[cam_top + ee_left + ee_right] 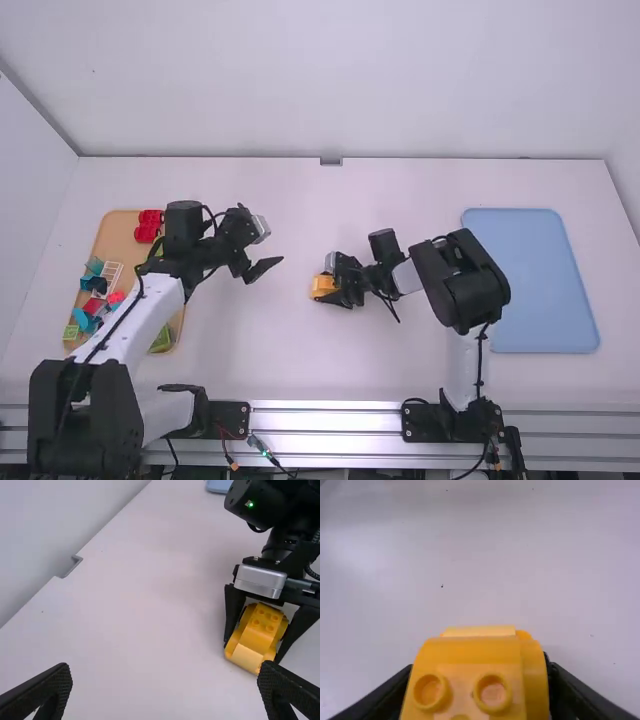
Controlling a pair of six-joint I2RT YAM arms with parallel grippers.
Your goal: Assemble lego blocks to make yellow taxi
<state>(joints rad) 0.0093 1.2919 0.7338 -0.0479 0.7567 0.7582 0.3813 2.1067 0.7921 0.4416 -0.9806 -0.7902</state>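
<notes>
Studs (492, 694) atop smooth, curved yellow block (256, 634) between black right fingers (347, 298)

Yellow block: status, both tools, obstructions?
Right tool closing on yellow block. Left tool open, holding nothing. Left arm partly blocks high view of parts tray.

High view: black R gripper (328, 284) covers pt of the yellow-orange plastic lego block (322, 288) w/ round studs; full shape unclear. White-and-black L arm (130, 335) hides pt of the tan flat tray (120, 228); some small coloured toy pieces (93, 307) on it too tiny to ID. L wrist view: black R arm (257, 500) & light-blue flat tray (218, 486) cut off @ edges. R wrist view: block's near end cut off @ bottom, blurry; hides pt of R gripper's fingers (380, 695), also blurred.
</notes>
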